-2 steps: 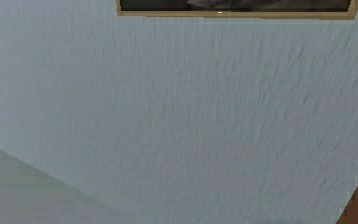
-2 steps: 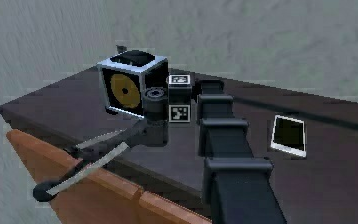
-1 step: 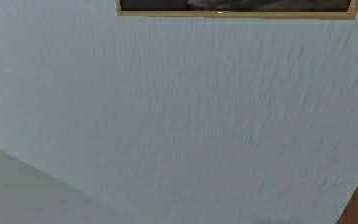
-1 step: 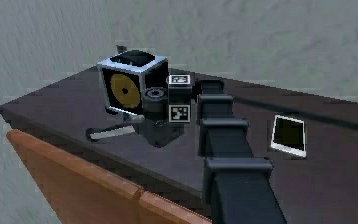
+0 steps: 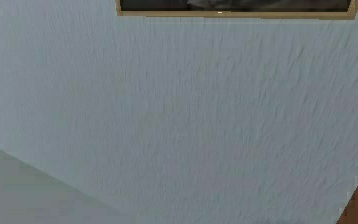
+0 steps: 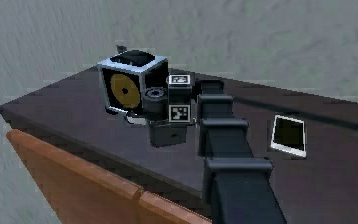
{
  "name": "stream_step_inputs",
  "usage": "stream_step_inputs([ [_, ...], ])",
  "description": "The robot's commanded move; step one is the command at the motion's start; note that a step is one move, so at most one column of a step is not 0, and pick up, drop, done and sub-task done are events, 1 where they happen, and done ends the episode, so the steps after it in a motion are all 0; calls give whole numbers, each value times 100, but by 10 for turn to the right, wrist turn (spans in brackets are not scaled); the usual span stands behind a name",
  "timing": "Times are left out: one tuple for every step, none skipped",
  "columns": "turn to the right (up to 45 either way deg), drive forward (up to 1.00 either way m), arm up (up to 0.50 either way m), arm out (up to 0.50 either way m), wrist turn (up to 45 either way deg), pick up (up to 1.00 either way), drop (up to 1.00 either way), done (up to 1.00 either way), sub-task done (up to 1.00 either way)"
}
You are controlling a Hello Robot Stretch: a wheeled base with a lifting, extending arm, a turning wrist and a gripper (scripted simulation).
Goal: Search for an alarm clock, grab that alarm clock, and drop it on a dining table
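Arm side view: alarm clock (image 6: 127, 86), a black cube with a round yellow face, stands on the dark top of a cabinet (image 6: 67, 108) with an orange-brown wood front, about 10 o'clock from frame centre. Arm (image 6: 233, 150) runs up from 6 o'clock across the top. Gripper (image 6: 145, 108) sits at its far end, right at the clock's 4 o'clock side. Touching or just beside: can't tell. Finger state can't be told, nor whether it holds anything. White phone (image 6: 289, 135) lies flat on the top at 3 o'clock, apart from the arm.

Forward view: pale textured wall (image 5: 187, 120), framed picture (image 5: 237, 8) at 12 o'clock, strip of floor (image 5: 27, 195) at 8 o'clock.
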Motion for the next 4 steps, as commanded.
stream_step_inputs([
  [0, 0, 0, 0, 0, 100, 0, 0, 0],
  [0, 0, 0, 0, -450, 0, 0, 0, 0],
  [0, 0, 0, 0, -450, 0, 0, 0, 0],
  [0, 0, 0, 0, -240, 0, 0, 0, 0],
])
